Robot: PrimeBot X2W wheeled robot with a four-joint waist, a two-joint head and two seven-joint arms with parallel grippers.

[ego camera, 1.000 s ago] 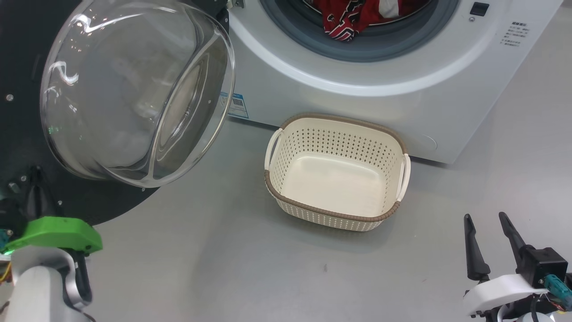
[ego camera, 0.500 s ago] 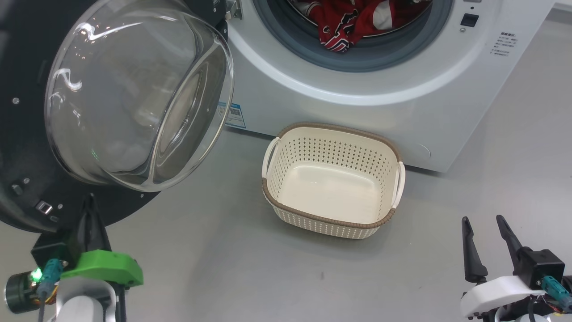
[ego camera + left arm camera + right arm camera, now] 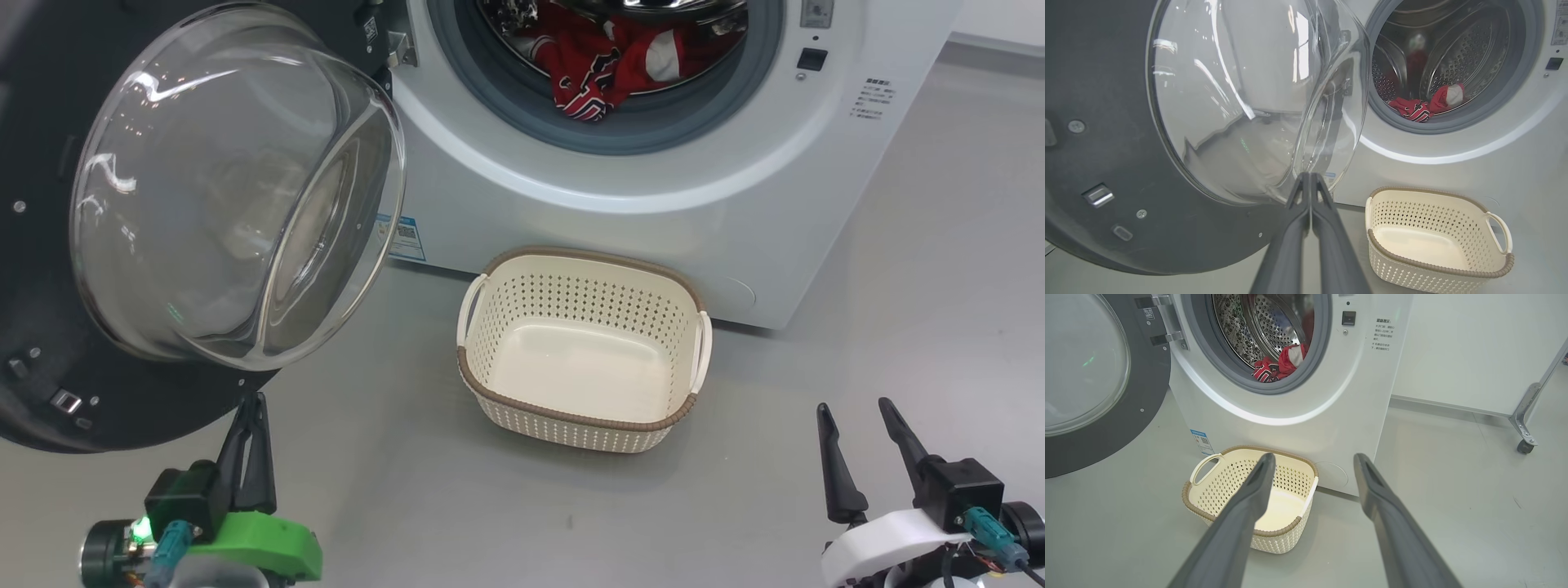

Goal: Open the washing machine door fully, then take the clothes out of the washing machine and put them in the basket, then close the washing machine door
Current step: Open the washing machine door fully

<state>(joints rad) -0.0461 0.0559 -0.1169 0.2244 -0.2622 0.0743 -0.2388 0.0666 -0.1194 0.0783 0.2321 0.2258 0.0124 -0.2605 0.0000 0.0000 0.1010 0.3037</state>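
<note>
Red clothes [image 3: 596, 73] heaped in the washing machine [image 3: 612, 220] mouth, above the basket [image 3: 571, 415]. Soft, light, floppy: probably best pinched at a raised fold. Left gripper [image 3: 253, 404] clamped together, right gripper [image 3: 852, 404] splayed, both empty.

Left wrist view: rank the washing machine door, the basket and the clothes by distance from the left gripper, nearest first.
1. the washing machine door: standing open on the left, its glass bowl just past the shut fingertips of the left gripper.
2. the basket: lower right, on the floor in front of the washing machine.
3. the clothes: upper right, inside the drum.
</note>
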